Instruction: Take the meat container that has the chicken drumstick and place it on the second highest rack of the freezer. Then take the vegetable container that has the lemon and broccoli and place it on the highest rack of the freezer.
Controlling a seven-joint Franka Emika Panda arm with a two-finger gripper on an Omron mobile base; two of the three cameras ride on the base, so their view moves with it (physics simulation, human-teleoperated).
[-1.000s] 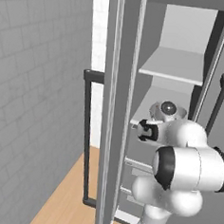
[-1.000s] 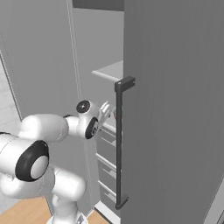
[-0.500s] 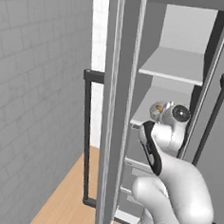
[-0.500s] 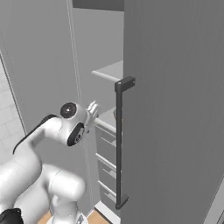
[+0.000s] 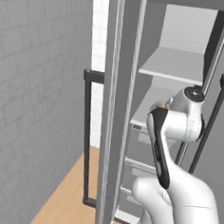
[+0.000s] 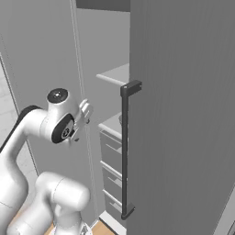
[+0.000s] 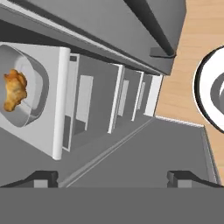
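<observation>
While the white arm swung upward from a second earlier, the gripper (image 7: 112,177) stood wide and empty. At nine o'clock in the hand view, the shallow grey meat container (image 7: 24,92) with the golden chicken drumstick (image 7: 14,89) rested on a white freezer rack (image 7: 50,105), so its placement looked finished and the vegetable container came next.

Your freezer rack (image 7: 52,105) carries the meat container (image 7: 22,94), the chicken drumstick (image 7: 15,89) lying inside it. Drawers (image 7: 118,100) sit below that rack, above the wooden floor (image 7: 192,43).

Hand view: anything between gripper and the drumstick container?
Nothing held or blocking: the open gripper faces bare drawer fronts; the container sits on its shelf.
</observation>
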